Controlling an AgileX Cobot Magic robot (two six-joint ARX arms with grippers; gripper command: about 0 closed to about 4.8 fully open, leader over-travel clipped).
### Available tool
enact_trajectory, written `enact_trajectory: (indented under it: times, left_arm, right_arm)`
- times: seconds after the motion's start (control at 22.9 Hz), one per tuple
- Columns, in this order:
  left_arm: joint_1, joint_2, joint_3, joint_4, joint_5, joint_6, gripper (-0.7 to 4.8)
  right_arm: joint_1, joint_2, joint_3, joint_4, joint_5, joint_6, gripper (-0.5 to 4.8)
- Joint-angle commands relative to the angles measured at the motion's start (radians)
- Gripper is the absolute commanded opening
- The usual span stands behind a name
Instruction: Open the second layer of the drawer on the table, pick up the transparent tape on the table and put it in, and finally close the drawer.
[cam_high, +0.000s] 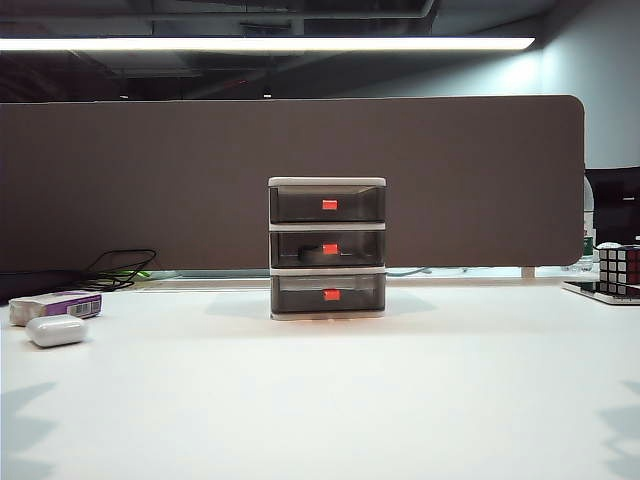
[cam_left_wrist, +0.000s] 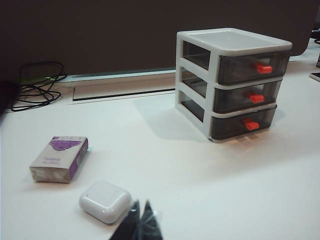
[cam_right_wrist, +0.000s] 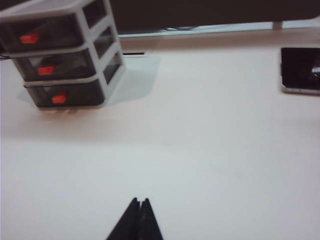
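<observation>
Item 1, nearest: left hand (cam_left_wrist: 140, 220), fingertips pressed together, nothing between them, well above the counter (cam_high: 400, 400) at about 7 o'clock of the drawer unit (cam_high: 327, 248). It is out of the exterior view, as is the right one; presumably both are pulled back because the job looks finished.

Item 2: right hand (cam_right_wrist: 140, 220), likewise pinched shut and empty, at about 5 o'clock of the unit, well apart from it.

Item 3: white rounded case (cam_left_wrist: 105, 201), just beside the left hand; purple-and-white box (cam_left_wrist: 60, 158) a little beyond. Both lie at 8 o'clock of the unit, off the working path.

Item 4: the second layer of the drawer (cam_high: 327, 248), pushed flush with its neighbours. A dark shape inside, behind the red handle, is probably the transparent tape (cam_high: 318, 254); none lies on the counter.

Item 5, farthest: cables (cam_high: 120, 268) at 9 o'clock, puzzle cube (cam_high: 618, 268) at 3 o'clock.
</observation>
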Motion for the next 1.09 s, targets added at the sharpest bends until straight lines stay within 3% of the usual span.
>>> enact_trajectory:
  times: [0.04, 0.26, 0.39, 0.57, 0.7, 1.09]
  left_arm:
    - [0.070, 0.000, 0.005, 0.017, 0.108, 0.002, -0.06]
    - [0.221, 0.000, 0.005, 0.039, 0.229, -0.027, -0.06]
    - [0.340, 0.000, 0.005, 0.048, 0.383, -0.027, -0.06]
    - [0.442, 0.000, 0.005, 0.075, 0.406, -0.019, -0.06]
    - [0.504, 0.000, 0.006, 0.078, 0.448, -0.024, -0.06]
    - [0.508, 0.000, 0.006, 0.063, 0.393, -0.024, -0.05]
  right_arm:
    - [-0.030, 0.001, -0.006, 0.019, -0.032, -0.011, -0.05]
    - [-0.045, 0.001, -0.006, 0.066, -0.044, -0.028, -0.05]
    - [-0.046, 0.001, -0.006, 0.090, -0.020, -0.032, -0.05]
    - [-0.046, 0.001, -0.006, 0.105, 0.130, -0.033, -0.05]
    - [-0.046, 0.001, -0.006, 0.118, 0.138, -0.032, -0.05]
    - [-0.045, 0.001, -0.006, 0.117, 0.134, -0.028, -0.05]
